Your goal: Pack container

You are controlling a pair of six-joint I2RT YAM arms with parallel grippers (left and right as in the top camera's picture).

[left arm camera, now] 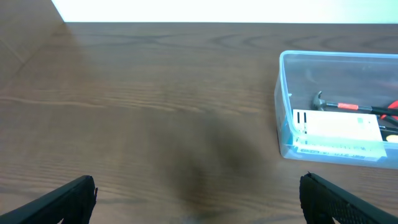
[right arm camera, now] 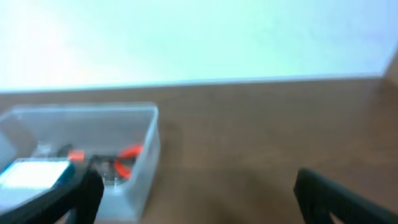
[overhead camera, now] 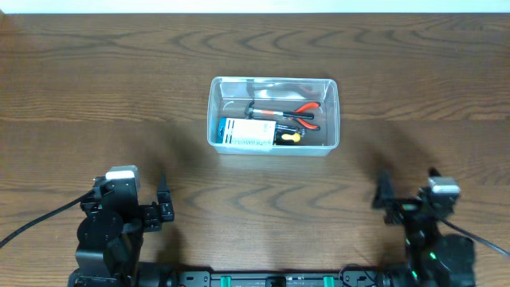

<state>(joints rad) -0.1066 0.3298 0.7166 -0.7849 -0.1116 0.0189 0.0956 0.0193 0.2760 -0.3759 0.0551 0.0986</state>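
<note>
The table [overhead camera: 96, 96] was dark wood-grain, bare across most of its top, with a pale strip of wall or floor beyond its far edge. The container [overhead camera: 273, 82] sat near the middle, a little toward the far side, well apart from both arms. Inside it lay a blue-and-white box [overhead camera: 247, 134] against the near wall, red-handled pliers [overhead camera: 305, 112] behind it, a hammer [overhead camera: 263, 112] beside those, and a small yellow-handled tool [overhead camera: 291, 137] next to the box.

Both arms were back at the near edge of the table. The left gripper [left arm camera: 196, 186] had its jaws spread wide, the two black fingers [left arm camera: 68, 196] sitting at opposite corners of its own camera's picture with only table between them. It held nothing and touched nothing. From there the container stood off to the right and ahead.

The right gripper [right arm camera: 199, 182] was likewise wide apart, its fingers [right arm camera: 329, 193] framing bare wood, with nothing held. Its view was blurred, but the container showed ahead and to the left, partly hidden by the left finger, with the red handles visible through its wall.
</note>
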